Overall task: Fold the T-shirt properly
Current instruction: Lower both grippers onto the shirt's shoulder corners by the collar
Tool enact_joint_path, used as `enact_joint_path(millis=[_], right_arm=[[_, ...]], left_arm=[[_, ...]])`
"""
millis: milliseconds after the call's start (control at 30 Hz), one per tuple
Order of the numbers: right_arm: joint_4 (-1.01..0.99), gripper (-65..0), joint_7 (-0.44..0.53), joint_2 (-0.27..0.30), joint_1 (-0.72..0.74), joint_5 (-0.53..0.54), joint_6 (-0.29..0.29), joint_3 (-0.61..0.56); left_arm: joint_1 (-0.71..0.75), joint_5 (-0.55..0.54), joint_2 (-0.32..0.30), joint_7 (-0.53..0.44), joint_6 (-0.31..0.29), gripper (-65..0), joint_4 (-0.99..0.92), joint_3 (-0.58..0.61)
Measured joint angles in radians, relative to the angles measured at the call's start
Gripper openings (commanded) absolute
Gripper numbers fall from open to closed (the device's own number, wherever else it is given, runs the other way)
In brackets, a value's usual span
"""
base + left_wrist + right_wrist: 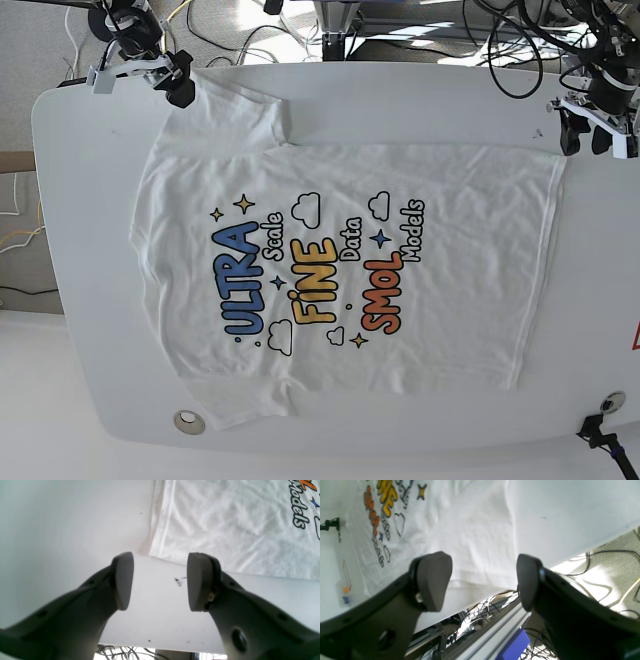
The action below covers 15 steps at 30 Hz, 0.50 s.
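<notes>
The T-shirt (340, 270) lies spread flat and print side up on the white table (80, 200), turned sideways in the base view so its neck end is toward that view's left and its hem runs down the right. The lettering reads ULTRA in blue, FINE in yellow and SMOL in orange, with Scale, Data and Models in thin dark script, and small clouds and stars around them. The fabric is lightly creased but not folded anywhere that I can see, and 1 short sleeve reaches up toward the far edge of the table. Over that sleeve hangs the right gripper (480, 580), its 2 dark pads spread wide with nothing between them; its own camera looks past them at the sleeve cloth (475, 542) and the table edge. The left gripper (160, 581) sits at the far corner on the hem side, only part open and empty, with bare tabletop showing between its pads and the shirt's hem corner (160, 542) just beyond the fingertips. A small dark smudge (178, 581) marks the table there. Cables (300, 25) trail over the floor beyond the table, and a round hole (186, 421) sits near its near edge.
</notes>
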Motion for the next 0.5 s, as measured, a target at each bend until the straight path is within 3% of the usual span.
enact_joint_path(millis=[500], right_arm=[[-0.125,-23.0,0.011,0.003,0.057,0.005,0.014,-0.054]], left_arm=[[0.011,0.001,-0.003,0.000,0.001,-32.9,0.000,-0.001]])
